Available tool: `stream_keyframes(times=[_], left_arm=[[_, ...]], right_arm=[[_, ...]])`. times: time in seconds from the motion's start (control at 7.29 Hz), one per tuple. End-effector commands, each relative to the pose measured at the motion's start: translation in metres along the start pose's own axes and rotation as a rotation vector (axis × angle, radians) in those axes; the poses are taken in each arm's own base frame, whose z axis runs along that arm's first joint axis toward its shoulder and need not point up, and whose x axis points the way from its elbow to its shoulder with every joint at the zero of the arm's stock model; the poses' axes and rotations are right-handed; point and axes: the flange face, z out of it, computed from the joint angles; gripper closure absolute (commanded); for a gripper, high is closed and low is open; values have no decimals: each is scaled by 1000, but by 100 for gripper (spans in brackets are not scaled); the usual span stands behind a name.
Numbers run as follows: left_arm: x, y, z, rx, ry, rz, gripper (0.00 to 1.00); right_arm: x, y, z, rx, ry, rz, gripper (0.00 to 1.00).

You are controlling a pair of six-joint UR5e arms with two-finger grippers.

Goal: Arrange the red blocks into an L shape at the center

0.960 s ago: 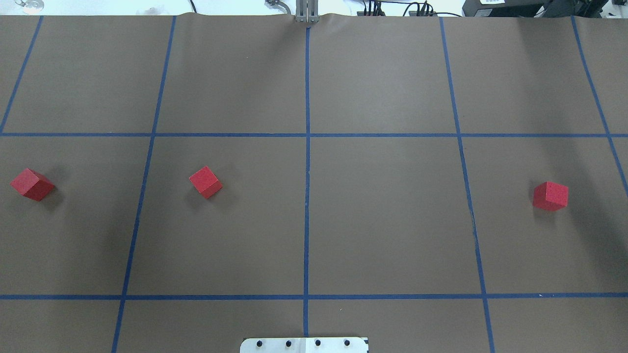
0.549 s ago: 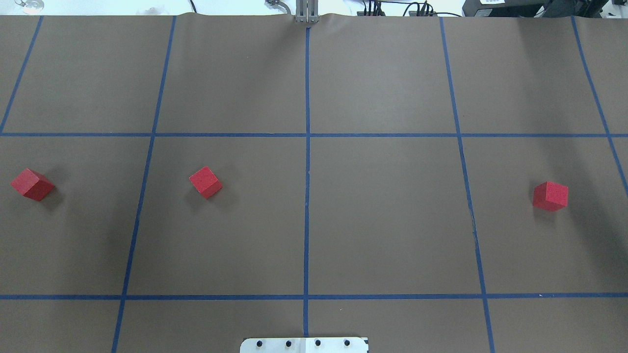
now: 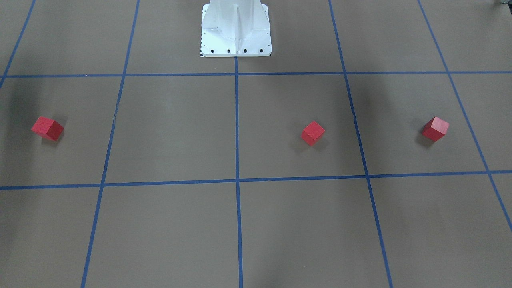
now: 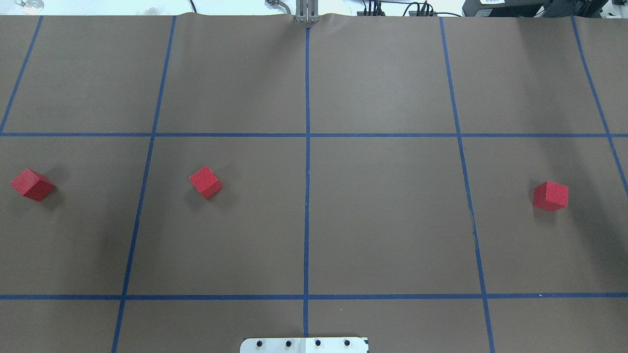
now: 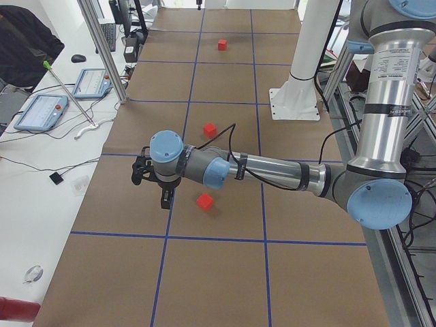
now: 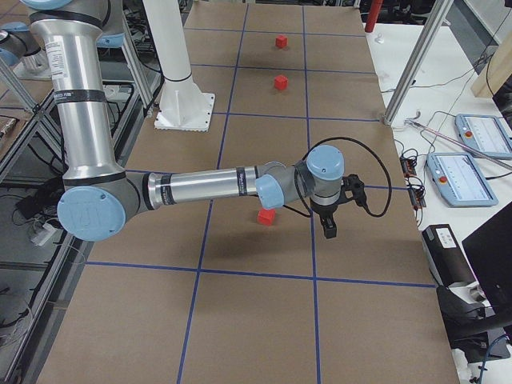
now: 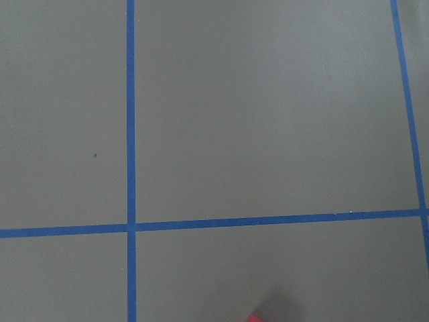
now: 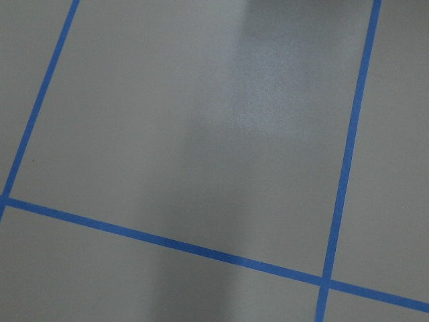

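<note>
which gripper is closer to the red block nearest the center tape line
Left. The left gripper hangs by the end block next along from that red block; the right gripper hangs by the lone block across the center line.

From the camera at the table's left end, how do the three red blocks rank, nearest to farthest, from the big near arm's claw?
1. nearest red block: right beside the left claw, at the table's near end.
2. middle red block: farther along, towards the table's middle.
3. far red block: at the table's far end, on the other arm's side.
</note>
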Motion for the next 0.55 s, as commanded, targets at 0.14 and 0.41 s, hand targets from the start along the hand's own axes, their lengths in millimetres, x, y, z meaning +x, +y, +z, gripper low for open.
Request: stream_keyframes(times=[0.14,0.41], left_arm=[[-17,19,31,-28,-176,6,0],[-19,27,41,-50,-181,9,0]], right_arm=[[-24,-3,-20,-68,68,62,0],[-46,7,-6,-128,49,56,0]])
